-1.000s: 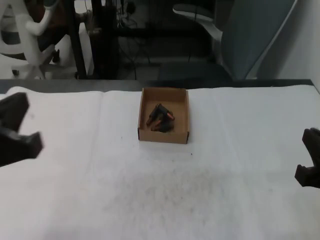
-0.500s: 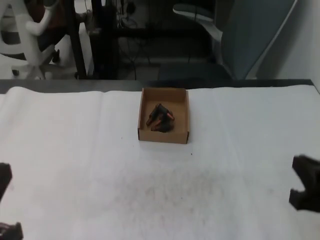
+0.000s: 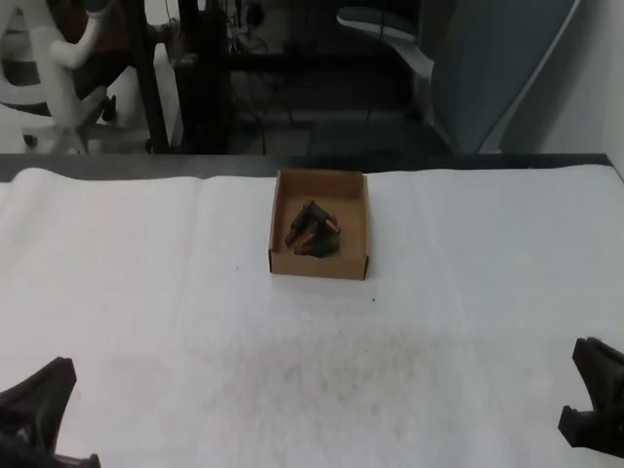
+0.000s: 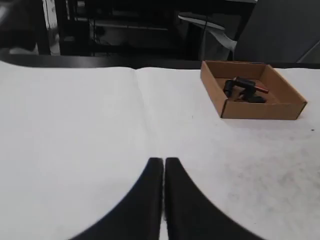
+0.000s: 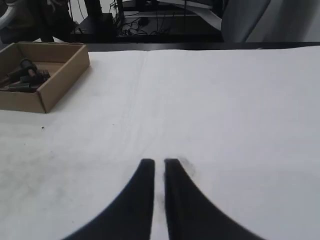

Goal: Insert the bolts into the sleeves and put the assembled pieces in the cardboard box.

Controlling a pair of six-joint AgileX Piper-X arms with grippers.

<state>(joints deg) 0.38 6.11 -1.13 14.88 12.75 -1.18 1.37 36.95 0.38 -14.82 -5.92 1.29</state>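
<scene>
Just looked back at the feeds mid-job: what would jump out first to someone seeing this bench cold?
The cardboard box stands alone mid-bench on the white cloth, with a small heap of dark pieces with reddish tips inside it. Next come the black arms at the near corners: the left end effector and the right end effector are both shut, hold nothing, and sit well apart from the box.

A white cloth point(image 3: 468, 253) covers my bench up to its dark far edge. Past that edge I see a black rack post point(image 3: 205, 68) and a white chair point(image 3: 44, 58) toward the left corner. Cables point(image 3: 263, 93) trail over the floor, and a grey-blue chair back point(image 3: 497, 68) stands by a pale wall point(image 3: 600, 88).
</scene>
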